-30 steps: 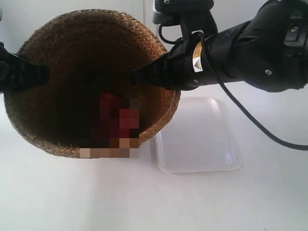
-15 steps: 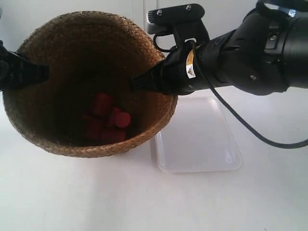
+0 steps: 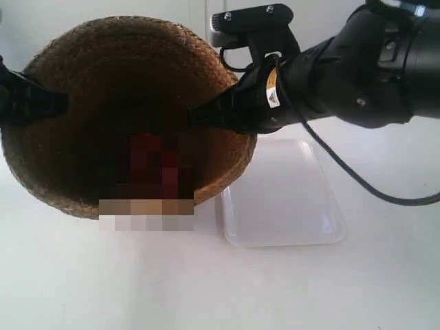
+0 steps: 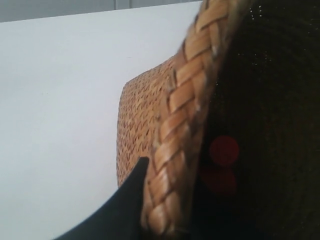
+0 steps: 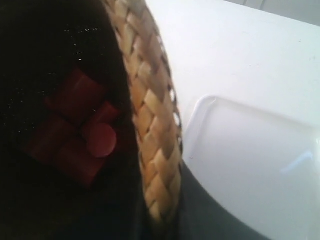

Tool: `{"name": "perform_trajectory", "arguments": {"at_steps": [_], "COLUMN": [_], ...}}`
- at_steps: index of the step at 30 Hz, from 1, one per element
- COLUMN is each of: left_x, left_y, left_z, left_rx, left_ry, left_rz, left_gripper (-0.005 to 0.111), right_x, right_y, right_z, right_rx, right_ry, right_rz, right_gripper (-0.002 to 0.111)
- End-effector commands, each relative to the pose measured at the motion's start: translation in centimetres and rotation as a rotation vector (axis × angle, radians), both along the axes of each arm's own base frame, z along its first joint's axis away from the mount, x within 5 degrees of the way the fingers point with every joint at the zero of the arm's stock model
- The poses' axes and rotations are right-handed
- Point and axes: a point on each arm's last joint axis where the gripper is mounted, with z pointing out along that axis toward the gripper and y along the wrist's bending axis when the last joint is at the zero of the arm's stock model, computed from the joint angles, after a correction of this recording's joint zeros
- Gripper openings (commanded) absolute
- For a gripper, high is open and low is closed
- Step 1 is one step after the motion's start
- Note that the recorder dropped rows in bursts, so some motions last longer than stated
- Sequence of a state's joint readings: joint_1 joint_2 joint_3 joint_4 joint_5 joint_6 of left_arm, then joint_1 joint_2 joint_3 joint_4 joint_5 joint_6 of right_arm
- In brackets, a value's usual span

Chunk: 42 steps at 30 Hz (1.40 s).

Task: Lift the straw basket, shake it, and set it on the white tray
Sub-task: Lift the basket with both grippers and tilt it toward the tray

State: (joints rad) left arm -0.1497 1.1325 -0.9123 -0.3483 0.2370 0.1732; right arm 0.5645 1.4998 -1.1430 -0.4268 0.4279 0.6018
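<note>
The straw basket (image 3: 82, 75) hangs above the table, its mouth tipped toward the exterior camera. My left gripper (image 3: 58, 103) is shut on the braided rim at the exterior view's left, and my right gripper (image 3: 199, 117) is shut on the rim at the opposite side. In the left wrist view a dark finger (image 4: 130, 197) lies against the outside of the braided rim (image 4: 180, 130); the inner finger is lost in shadow. In the right wrist view the rim (image 5: 150, 130) runs between the jaws. The white tray (image 3: 289, 199) lies flat on the table, beside and below the basket.
Several red cylinders (image 5: 85, 135) lie loose in the basket's dark bottom, also seen as red cylinders (image 4: 223, 150) in the left wrist view. The right arm's black cable (image 3: 357, 172) loops above the tray. White table (image 3: 220, 289) surrounds everything.
The basket has rocked a little in the two grips, and the red cylinders have shifted inside it. Both grippers keep their hold on the rim.
</note>
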Motion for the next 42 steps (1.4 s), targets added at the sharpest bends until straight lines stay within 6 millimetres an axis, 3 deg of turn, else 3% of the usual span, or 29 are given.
{"name": "perform_trajectory", "arguments": {"at_steps": [1, 3, 6, 9, 21, 30, 32, 33, 34, 35, 37, 39, 40, 42], "left_x": [-3.0, -1.5, -1.4, -1.7, -1.4, 0.6, 0.0, -2.3, -3.4, -3.7, -2.3, -1.4, -1.3, -1.5], "left_y": [0.4, 0.6, 0.3, 0.3, 0.4, 0.2, -0.1, -0.7, -0.8, -0.8, -0.8, -0.8, -0.8, -0.8], "left_z": [5.0, 1.8, 0.6, 1.2, 1.5, -0.3, 1.2, 5.9, 7.4, 7.8, 5.9, 4.1, 3.9, 4.1], "left_rx": [0.03, 0.041, 0.006, 0.022, 0.01, 0.022, -0.039, -0.179, -0.152, -0.086, -0.098, -0.095, -0.076, -0.053], "left_ry": [-0.246, -0.189, -0.079, -0.12, -0.158, -0.102, -0.079, -0.132, -0.215, -0.308, -0.287, -0.174, -0.161, -0.179], "left_rz": [-0.038, 0.006, -0.006, -0.015, 0.011, 0.023, 0.003, -0.043, -0.084, -0.098, -0.051, -0.057, -0.074, -0.086], "left_gripper": [0.0, 0.0, 0.0, 0.0, 0.0, 0.0, 0.0, 0.0, 0.0, 0.0, 0.0, 0.0, 0.0, 0.0], "right_x": [-3.6, -2.2, -0.6, -0.7, -0.6, -0.1, -0.6, -3.0, -4.6, -5.3, -3.9, -2.3, -2.1, -2.2], "right_y": [-0.4, 0.0, -0.7, -1.0, -0.4, -0.1, -0.5, -0.9, -0.8, -0.3, 0.1, -0.5, -0.2, 0.0], "right_z": [6.0, 3.2, 1.1, 1.1, -0.1, -0.7, 1.6, 7.1, 9.1, 9.3, 6.1, 2.8, 2.2, 3.0], "right_rx": [0.032, 0.013, -0.051, -0.113, -0.047, -0.041, -0.016, 0.046, 0.069, 0.075, 0.041, -0.005, -0.014, 0.004], "right_ry": [-0.212, -0.214, -0.039, -0.038, -0.016, -0.001, 0.003, -0.083, -0.175, -0.264, -0.23, -0.061, -0.038, -0.094], "right_rz": [0.105, 0.123, -0.019, -0.002, 0.013, 0.004, -0.041, -0.006, 0.071, 0.143, 0.128, 0.009, 0.015, 0.051], "right_gripper": [0.0, 0.0, 0.0, 0.0, 0.0, 0.0, 0.0, 0.0, 0.0, 0.0, 0.0, 0.0, 0.0, 0.0]}}
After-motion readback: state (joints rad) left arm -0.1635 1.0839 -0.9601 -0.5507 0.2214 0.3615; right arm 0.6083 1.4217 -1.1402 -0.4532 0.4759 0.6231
